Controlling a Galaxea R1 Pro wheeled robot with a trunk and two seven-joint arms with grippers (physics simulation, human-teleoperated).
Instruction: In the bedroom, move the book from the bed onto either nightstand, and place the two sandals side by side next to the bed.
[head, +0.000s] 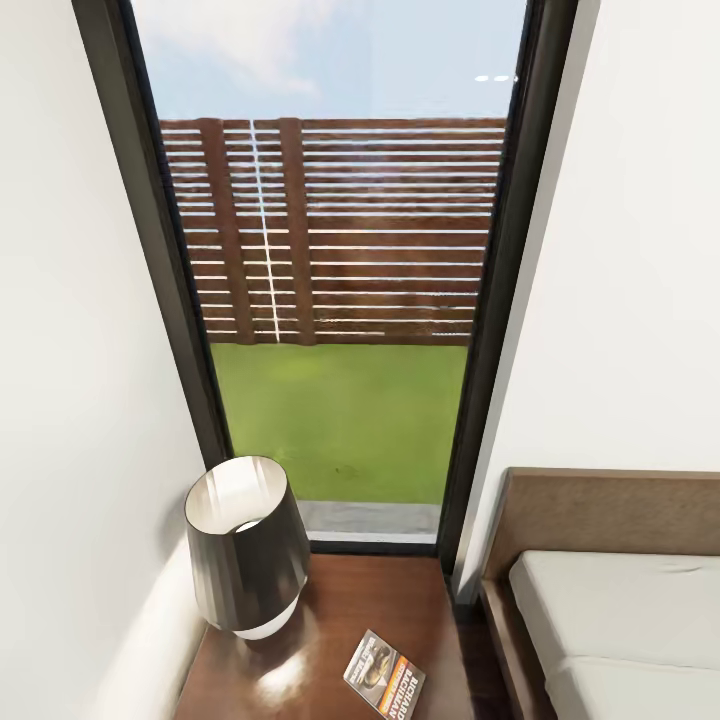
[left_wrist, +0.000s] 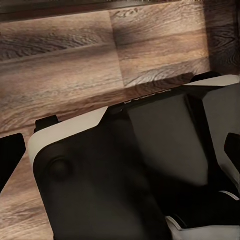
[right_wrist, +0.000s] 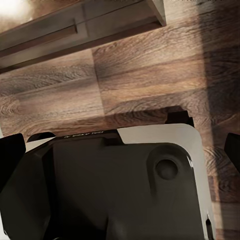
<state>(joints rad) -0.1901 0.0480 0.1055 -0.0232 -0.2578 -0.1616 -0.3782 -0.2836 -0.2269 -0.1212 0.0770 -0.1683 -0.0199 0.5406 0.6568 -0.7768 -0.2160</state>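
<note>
Book (head: 385, 676) lies on nightstand (head: 330, 610) beside lamp (head: 245, 545).

Bright daylight through window (head: 340, 300); glare patch on nightstand (head: 320, 650) top; wrist views dim, soft-blurred, shadows across plank floor (left_wrist: 60, 65).

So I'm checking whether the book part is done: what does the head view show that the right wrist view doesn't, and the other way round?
Head view alone: the book lying flat on the nightstand beside a lamp, a tall window onto grass and a fence, and the bed at the right. Right wrist view alone: wood-plank floor, a dark wooden edge, and the robot's own dark and white body, with the right gripper finger tips at the frame edges, empty. Shared: nothing I can match with certainty.
</note>
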